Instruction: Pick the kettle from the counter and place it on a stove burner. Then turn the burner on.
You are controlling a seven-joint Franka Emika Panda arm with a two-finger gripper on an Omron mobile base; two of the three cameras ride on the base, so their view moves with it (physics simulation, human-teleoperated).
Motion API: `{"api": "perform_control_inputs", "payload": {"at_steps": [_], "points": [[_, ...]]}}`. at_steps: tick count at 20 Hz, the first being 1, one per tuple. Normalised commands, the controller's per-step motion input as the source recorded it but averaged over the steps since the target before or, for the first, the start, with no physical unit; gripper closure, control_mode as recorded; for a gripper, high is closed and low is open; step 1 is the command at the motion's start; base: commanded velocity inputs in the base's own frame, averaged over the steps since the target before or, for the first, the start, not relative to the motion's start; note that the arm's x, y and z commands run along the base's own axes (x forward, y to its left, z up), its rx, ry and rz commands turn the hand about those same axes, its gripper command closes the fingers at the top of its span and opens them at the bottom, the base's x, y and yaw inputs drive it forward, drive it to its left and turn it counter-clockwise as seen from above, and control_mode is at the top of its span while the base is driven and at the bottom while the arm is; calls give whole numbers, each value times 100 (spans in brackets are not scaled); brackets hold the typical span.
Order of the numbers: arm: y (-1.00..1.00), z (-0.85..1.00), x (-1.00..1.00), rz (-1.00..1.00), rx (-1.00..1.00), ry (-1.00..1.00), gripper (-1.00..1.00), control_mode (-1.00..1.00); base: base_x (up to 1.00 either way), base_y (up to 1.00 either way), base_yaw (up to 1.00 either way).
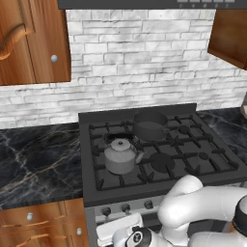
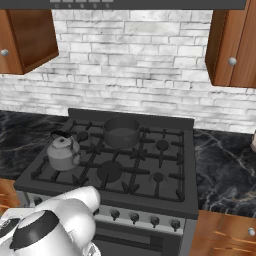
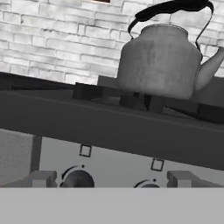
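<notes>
The small squat dull-grey metal kettle (image 1: 120, 155) with its knobbed lid and arched dark handle stands upright on the black cast-iron grate over the near left stove burner (image 2: 64, 161) of the black gas stove (image 2: 165, 192); so the placing looks done, and the black marble counter (image 1: 36, 161) with thin pale veins lies to its left; the dark grey straight-sided pot (image 1: 150, 125) sits on a far burner, just behind the kettle and apart from it.

The gripper (image 3: 111, 179) is low in front of the stove's grey control panel, its two fingertips (image 3: 41, 178) set wide apart with nothing between them; in the hand view the kettle is above and beyond the hand, while two round dark control knobs show just past the tips, the left knob (image 3: 78, 179) nearer the left fingertip, the other (image 3: 148, 184) nearer the right.

What the coming move turns on, I judge, is which knob governs the burner under the kettle; the hand faces the panel squarely, the knobs' axes pointing out toward it.

Small square marks sit above the knobs; no brand or readable writing shows.
</notes>
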Motion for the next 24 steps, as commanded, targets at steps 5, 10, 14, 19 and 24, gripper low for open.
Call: {"api": "perform_control_inputs", "payload": {"at_steps": [5, 10, 14, 19, 24], "points": [[3, -14, 21, 0, 0, -8, -100, -100, 0, 0, 0], [5, -19, 15, 0, 0, -4, -100, -100, 0, 0, 0], [13, -34, 3, 0, 0, 0, -100, -100, 0, 0, 0], [5, -14, 0, 0, 1, 0, -100, -100, 0, 0, 0], [0, 0, 0, 0, 0, 0, -100, -100, 0, 0, 0]]}}
